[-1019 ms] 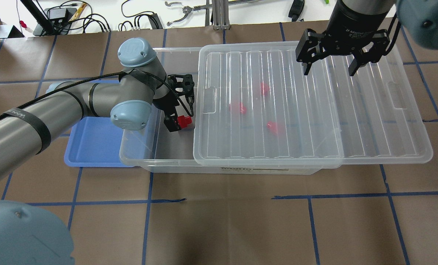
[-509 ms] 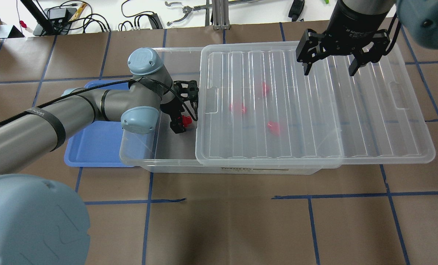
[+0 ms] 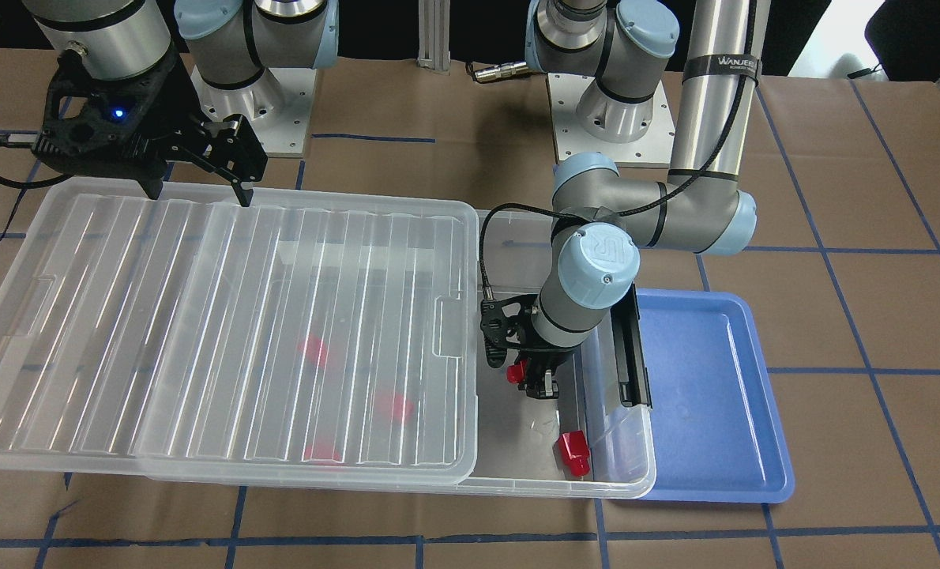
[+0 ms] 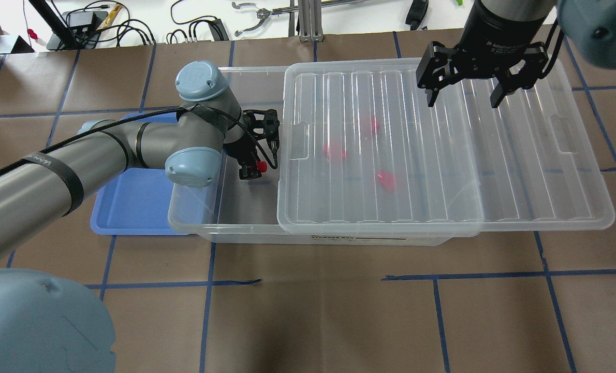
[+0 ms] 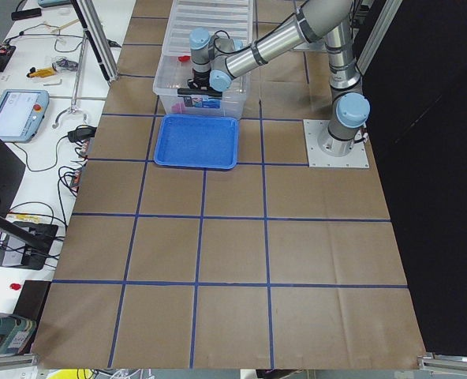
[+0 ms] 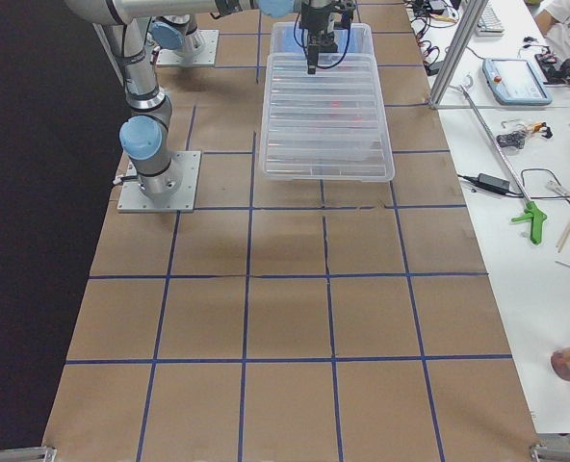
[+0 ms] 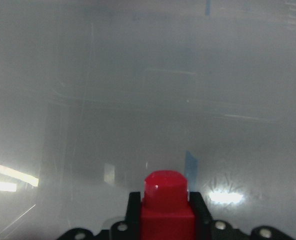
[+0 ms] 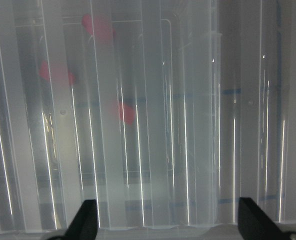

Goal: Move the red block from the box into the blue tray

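My left gripper is shut on a red block and holds it inside the open end of the clear box. The left wrist view shows this block between the fingers, stub pointing away. A second red block lies loose on the box floor near the tray side. Three more blocks show blurred under the ribbed lid; one is here. The blue tray lies beside the box, partly under my left arm. My right gripper is open above the lid's far edge.
The lid is slid sideways and overhangs the box on my right. A black latch bar stands at the box end wall next to the tray. Cables and tools lie on the white bench beyond the table.
My left gripper has moved down slightly and closed on the red block. The lid has shifted slightly to the right. My right gripper has hardly moved.
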Motion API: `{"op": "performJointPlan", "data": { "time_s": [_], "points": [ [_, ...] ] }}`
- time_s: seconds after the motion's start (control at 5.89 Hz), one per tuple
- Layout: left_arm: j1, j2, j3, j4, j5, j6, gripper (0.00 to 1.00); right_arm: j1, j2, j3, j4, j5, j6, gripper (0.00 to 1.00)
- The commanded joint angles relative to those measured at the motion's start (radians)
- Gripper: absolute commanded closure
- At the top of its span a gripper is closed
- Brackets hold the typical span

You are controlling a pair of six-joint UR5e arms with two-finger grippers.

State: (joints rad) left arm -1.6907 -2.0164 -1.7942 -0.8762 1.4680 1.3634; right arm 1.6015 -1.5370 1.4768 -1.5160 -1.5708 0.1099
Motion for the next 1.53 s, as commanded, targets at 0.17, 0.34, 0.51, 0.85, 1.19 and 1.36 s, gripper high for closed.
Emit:
{"op": "performJointPlan", "data": {
  "time_s": [0.17,0.34,0.51,0.85,1.19,1.36],
  "points": [
    [0.019,0.126,0.083,-0.225,0.006,0.002,0.77,0.0,0.0,0.0,0.0,0.0,0.001,0.0],
    [0.043,0.163,0.132,-0.339,0.008,0.0,0.76,0.0,0.0,0.0,0.0,0.0,0.001,0.0],
    [0.09,0.194,0.191,-0.407,-0.001,-0.001,0.75,0.0,0.0,0.0,-0.001,0.0,0.001,0.0],
    [0.125,0.267,0.239,-0.51,-0.003,0.054,0.77,-0.015,0.001,-0.001,-0.004,-0.008,-0.01,0.0],
    [0.196,0.314,0.202,-0.492,0.005,0.173,0.77,-0.16,0.003,0.002,-0.016,-0.011,-0.242,0.0],
    [0.289,0.314,0.196,-0.495,-0.004,0.274,0.77,-0.275,0.008,0.014,-0.02,-0.014,-0.391,0.0]
  ]
}}
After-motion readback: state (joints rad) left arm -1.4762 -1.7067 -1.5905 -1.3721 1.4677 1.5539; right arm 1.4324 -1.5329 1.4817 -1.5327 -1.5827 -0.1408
